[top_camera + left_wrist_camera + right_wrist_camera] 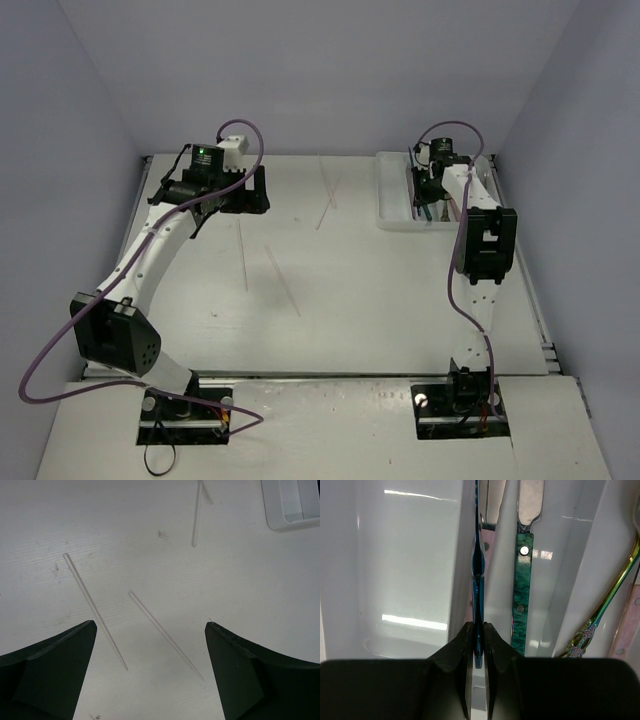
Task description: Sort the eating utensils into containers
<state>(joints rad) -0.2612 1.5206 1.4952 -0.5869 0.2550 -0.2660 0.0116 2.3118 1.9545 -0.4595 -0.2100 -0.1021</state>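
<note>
Over the white tray (410, 580), the right end effector (478, 630) was clamped on a blue utensil (478, 565), apparently to drop it in; the left end effector (150, 625) gaped above pale sticks (95, 612), seemingly ready to pick.

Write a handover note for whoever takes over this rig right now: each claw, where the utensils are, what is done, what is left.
Left claw: open, empty, over the table above the sticks.
Right claw: shut on a blue utensil, held edge-on over the tray.
Done: a green-handled utensil, a gold utensil and pink-handled ones lie in the tray.
Left: release the blue utensil into a compartment; move the four sticks from the table to the tray.
</note>
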